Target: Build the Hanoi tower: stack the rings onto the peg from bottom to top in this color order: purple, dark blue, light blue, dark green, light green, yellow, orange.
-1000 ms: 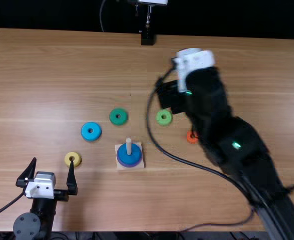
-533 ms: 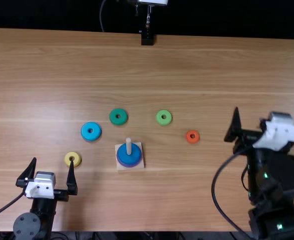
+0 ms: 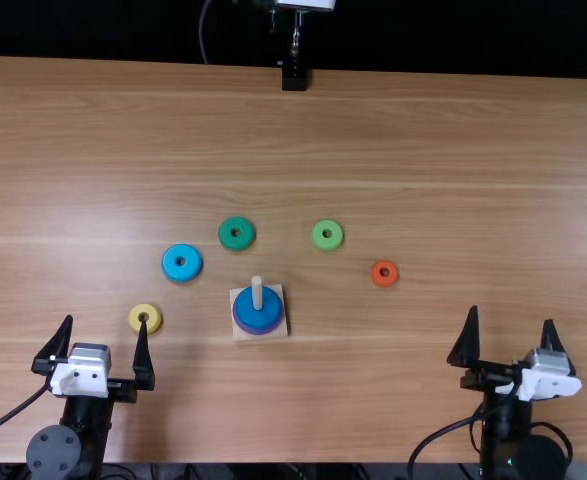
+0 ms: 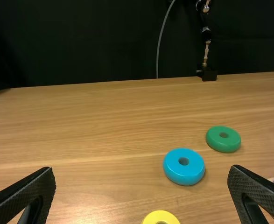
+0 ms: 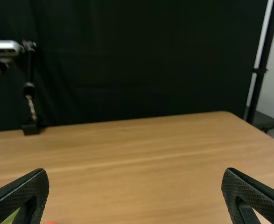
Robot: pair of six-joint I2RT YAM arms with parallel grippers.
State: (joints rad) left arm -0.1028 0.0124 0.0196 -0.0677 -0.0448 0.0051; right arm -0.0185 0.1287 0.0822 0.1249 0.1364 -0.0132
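Dark blue ring (image 3: 266, 315) seated on peg (image 3: 257, 290), directly above purple ring (image 3: 241, 327); wooden base (image 3: 280, 328) flat on table (image 3: 453, 130).

Top view: R gripper (image 3: 511, 315) back near its own base, pincer wide, empty; 1 s ago that arm reached far out over the rings. Stack & loose rings unchanged over that interval. Reads as retreat after a placement; est. 2 of 7 done, order OK so far. L gripper (image 3: 107, 322) parked nr its base, pincer wide, nil held. Loose: lt blue ring (image 3: 170, 262), left of peg & farther out; dk green ring (image 3: 227, 233), beyond peg; lt green ring (image 3: 318, 236), beyond & right; orange ring (image 3: 377, 274), right; yellow ring (image 3: 145, 310), just beyond L gripper.

L wrist view: fingers well apart, nil between pads. Lt blue ring flat, hole up, unobstructed. Prob. next pick, L arm better placed. Risk: yellow ring nr approach path, could get nudged.

R wrist view: fingers well apart, nil gripped; orange ring partly in shot. R arm out of the way, so peg access OK for L arm.
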